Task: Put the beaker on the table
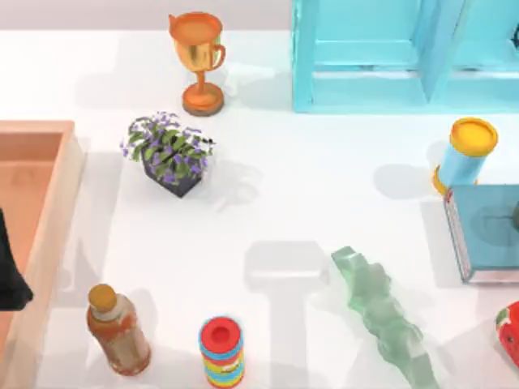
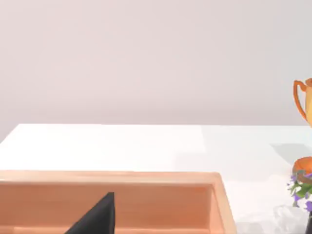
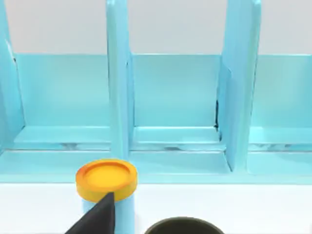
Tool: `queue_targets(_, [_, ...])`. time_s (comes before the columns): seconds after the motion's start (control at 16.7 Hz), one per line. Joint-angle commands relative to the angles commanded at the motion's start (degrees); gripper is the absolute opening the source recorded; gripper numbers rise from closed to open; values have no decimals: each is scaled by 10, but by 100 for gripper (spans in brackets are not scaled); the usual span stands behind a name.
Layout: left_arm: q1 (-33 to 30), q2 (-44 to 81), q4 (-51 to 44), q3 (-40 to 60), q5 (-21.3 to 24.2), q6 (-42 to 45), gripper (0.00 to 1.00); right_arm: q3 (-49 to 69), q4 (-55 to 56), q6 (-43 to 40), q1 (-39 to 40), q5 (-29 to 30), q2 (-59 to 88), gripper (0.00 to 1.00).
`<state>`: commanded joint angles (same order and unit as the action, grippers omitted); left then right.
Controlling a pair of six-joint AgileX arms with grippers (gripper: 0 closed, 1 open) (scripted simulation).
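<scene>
1. Beaker (image 3: 183,225): the dark rounded rim is seen at the lower edge of the right wrist view, close under the right gripper (image 3: 97,218). It is placed near the blue can with the yellow lid (image 3: 106,179), in front of the light-blue cabinet (image 3: 175,92).
2. Support: in the top view a flat blue box (image 1: 486,231) is seen just beside the can (image 1: 469,154) at the right side of the table (image 1: 308,203). A dark shape is cut off by the frame edge over that box; it is judged likely to be the beaker, so the beaker is taken to be resting on the box, not on the table.
3. Right gripper: held above and near the beaker. Whether it is open or closed cannot be told.
4. Left gripper (image 2: 95,219): parked over the wooden tray (image 2: 146,176) at the left. Its state cannot be told either.
5. Step in hand, as judged: the beaker is yet to be grasped.
6. Advice on the grasp: the wall should be taken squarely across its width, with the can left untouched.
7. Advice on the lift: the beaker should be raised straight off its support.
8. Advice on the placing: bare white table between the box and the flower pot (image 1: 169,154) should be chosen, and the beaker set upright.
</scene>
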<state>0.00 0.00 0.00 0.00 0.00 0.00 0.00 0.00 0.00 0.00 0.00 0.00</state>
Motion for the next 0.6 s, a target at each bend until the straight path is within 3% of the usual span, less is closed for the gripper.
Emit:
queue_targets(0.3, [0, 0, 0, 0, 0, 0, 100, 34, -34, -2, -2, 0, 35, 100])
queue_targets(0.6, [0, 0, 0, 0, 0, 0, 100, 208, -187, -5, -10, 1, 214, 100])
